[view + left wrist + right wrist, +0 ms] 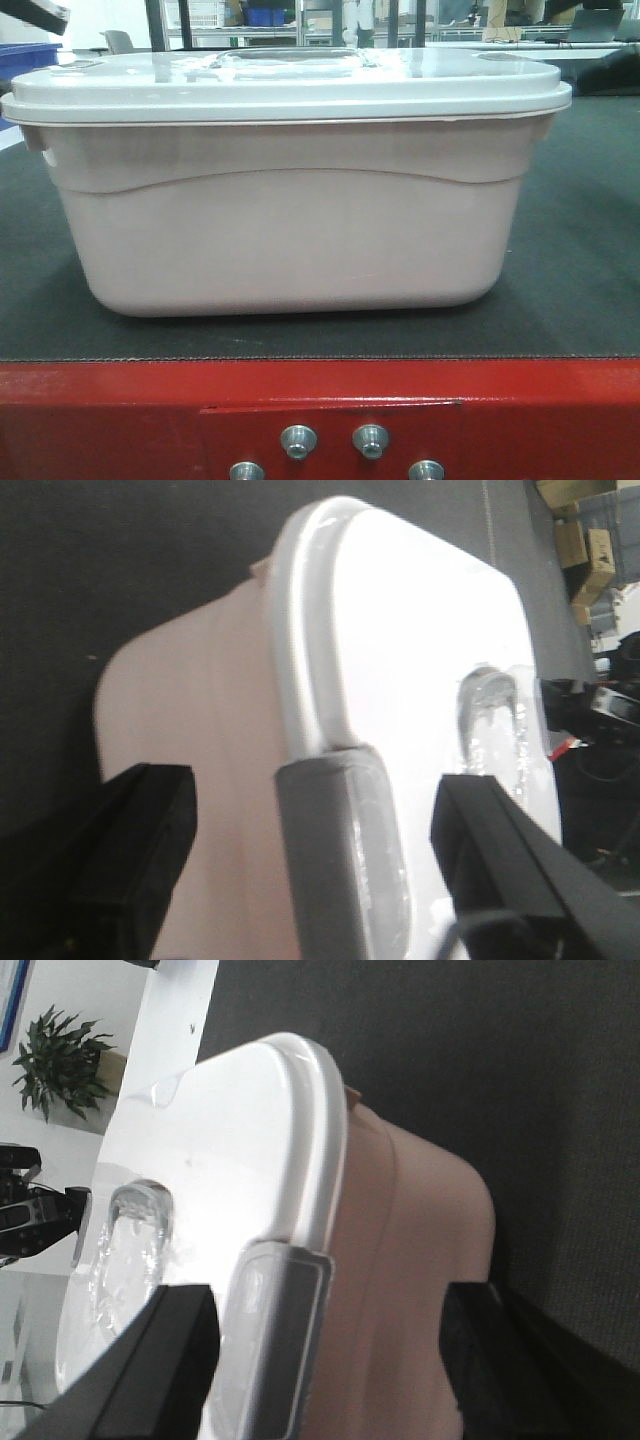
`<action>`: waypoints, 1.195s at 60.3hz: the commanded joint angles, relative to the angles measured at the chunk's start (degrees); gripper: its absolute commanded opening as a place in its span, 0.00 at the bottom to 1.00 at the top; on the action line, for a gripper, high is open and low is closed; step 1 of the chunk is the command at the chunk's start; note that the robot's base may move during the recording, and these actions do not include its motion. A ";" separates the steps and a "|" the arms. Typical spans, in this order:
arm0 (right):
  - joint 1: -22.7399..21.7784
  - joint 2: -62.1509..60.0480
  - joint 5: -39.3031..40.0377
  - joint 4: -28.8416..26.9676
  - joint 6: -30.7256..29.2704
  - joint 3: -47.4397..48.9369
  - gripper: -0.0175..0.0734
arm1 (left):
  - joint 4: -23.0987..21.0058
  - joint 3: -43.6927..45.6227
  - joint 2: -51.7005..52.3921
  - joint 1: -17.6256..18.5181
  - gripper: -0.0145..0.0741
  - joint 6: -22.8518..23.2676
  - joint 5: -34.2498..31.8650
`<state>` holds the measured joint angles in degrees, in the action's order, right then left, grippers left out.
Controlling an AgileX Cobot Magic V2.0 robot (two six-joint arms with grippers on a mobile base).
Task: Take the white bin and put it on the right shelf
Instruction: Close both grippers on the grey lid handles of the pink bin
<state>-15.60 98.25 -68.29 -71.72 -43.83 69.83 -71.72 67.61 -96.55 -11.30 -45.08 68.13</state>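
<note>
**1 white bin on the mat, 2 grippers at its ends**

Front view: the white bin (290, 220) sits flat on a dark mat (580, 260) on a table with a red edge (100, 410). Its white lid (290, 85) is on. 4 bolts (298, 440) show in the red edge.

Left wrist view: the left gripper (315, 830) is at 1 end of the bin. Its 2 black fingers (140, 850) are wide apart, with a gray latch (335, 860) between them.

Right wrist view: the right gripper (330, 1335) is at the other end. Its fingers (170, 1345) are wide apart too, around another gray latch (275, 1340). A green plant (65, 1065) stands far behind.
</note>
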 commanded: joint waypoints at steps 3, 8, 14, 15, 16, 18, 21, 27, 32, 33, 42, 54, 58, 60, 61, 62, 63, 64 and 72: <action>0.76 -0.50 -7.95 -5.80 -1.82 1.88 0.81 | -5.26 1.75 0.92 1.56 0.61 -0.53 6.36; 1.80 0.28 -7.96 -6.53 -1.89 1.88 0.81 | -5.41 1.75 0.28 2.35 0.61 -0.53 6.84; 3.36 0.73 -7.65 -6.83 -2.56 1.88 0.81 | -5.69 1.75 0.26 3.45 0.61 -0.53 6.84; 3.60 0.73 -7.53 -6.83 -2.75 1.88 0.81 | -6.04 1.75 0.26 3.57 0.61 -0.53 6.84; 3.87 0.73 -7.39 -6.83 -2.83 1.88 0.81 | -6.34 1.75 0.26 3.60 0.61 -0.53 6.95; 4.42 0.73 -7.09 -6.83 -3.03 1.88 0.81 | -6.94 1.75 0.26 3.85 0.61 -0.53 7.06; 5.11 0.73 -6.79 -6.83 -3.13 1.88 0.81 | -7.57 1.75 0.26 4.12 0.61 -0.53 7.06; 6.52 0.80 -5.98 -6.83 -3.29 1.88 0.81 | -7.83 1.75 0.26 4.25 0.61 -0.53 7.06; 7.48 1.18 -5.79 -6.83 -3.29 1.88 0.81 | -7.83 1.75 0.26 4.25 0.61 -0.53 7.06; 7.57 1.19 -5.79 -6.83 -3.29 1.88 0.81 | -7.83 1.75 0.26 4.25 0.61 -0.53 7.06; 8.70 1.68 -5.59 -6.83 -3.34 1.88 0.81 | -7.95 1.75 0.26 4.28 0.61 -0.53 7.20; 8.78 1.74 -5.59 -7.22 -3.34 1.88 0.81 | -8.17 1.75 0.26 4.28 0.60 -0.53 7.31; 8.78 1.74 -5.59 -7.34 -3.34 1.88 0.78 | -8.17 1.75 0.26 4.38 0.58 -0.53 7.31; 8.78 1.74 -5.59 -7.34 -3.34 1.88 0.75 | -8.17 1.75 0.26 4.57 0.57 -0.53 7.31; 8.78 1.74 -5.59 -7.34 -3.34 1.88 0.74 | -8.17 1.75 0.26 4.57 0.56 -0.53 7.31; 8.78 1.74 -5.59 -7.34 -3.35 1.88 0.72 | -8.17 1.75 0.26 4.68 0.56 -0.43 7.31; 8.78 1.74 -5.59 -7.39 -3.35 1.88 0.70 | -8.17 1.75 0.26 4.77 0.55 -0.43 7.31; 8.78 1.74 -5.59 -7.40 -3.41 1.88 0.68 | -8.17 1.75 0.26 4.82 0.54 -0.43 7.31; 8.78 1.74 -5.84 -8.07 -4.07 1.88 0.47 | -8.17 1.75 0.26 6.20 0.45 -0.43 7.31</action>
<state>-6.99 102.54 -67.67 -75.81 -46.12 69.96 -74.48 67.74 -98.79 -6.51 -45.31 67.13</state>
